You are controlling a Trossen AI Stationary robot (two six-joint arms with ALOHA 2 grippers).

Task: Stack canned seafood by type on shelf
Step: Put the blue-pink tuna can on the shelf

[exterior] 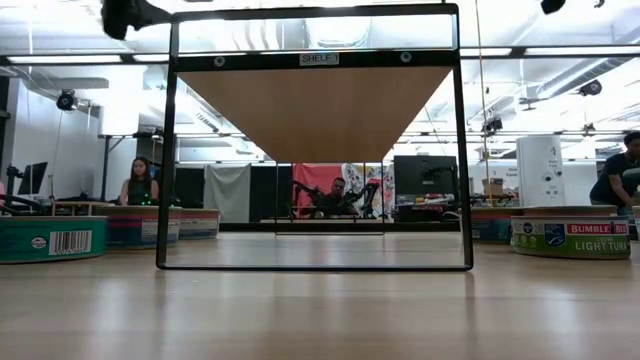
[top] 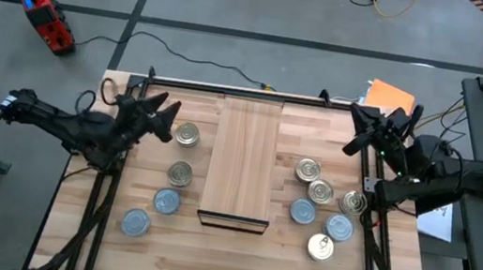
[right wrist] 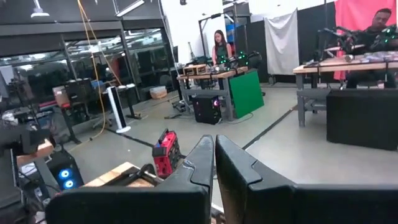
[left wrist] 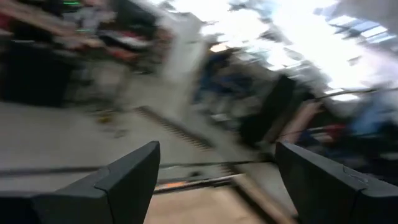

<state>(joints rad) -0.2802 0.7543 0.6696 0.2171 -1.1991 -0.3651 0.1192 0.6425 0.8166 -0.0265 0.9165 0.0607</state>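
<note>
The shelf (top: 241, 159) is a pale wood plank on a black frame in the middle of the table; the low view shows its underside (exterior: 318, 105). Left of it stand two silver-topped tins (top: 188, 134) (top: 180, 174) and two blue-topped ones (top: 166, 201) (top: 134, 222). To its right is a cluster of several tins, ringed metal tops (top: 308, 170) (top: 320, 191) (top: 352, 203) and blue ones (top: 303, 211) (top: 338, 227). My left gripper (top: 166, 119) (left wrist: 217, 149) is open and raised above the table, just left of the far left tin. My right gripper (top: 360, 133) (right wrist: 214, 140) is shut, near the table's far right corner.
A pale-topped tin (top: 320, 247) stands nearest the near edge on the right. In the low view, labelled tins (exterior: 50, 240) (exterior: 575, 238) flank the shelf frame. An orange sheet (top: 387, 94) lies beyond the far right corner. People sit in the room behind.
</note>
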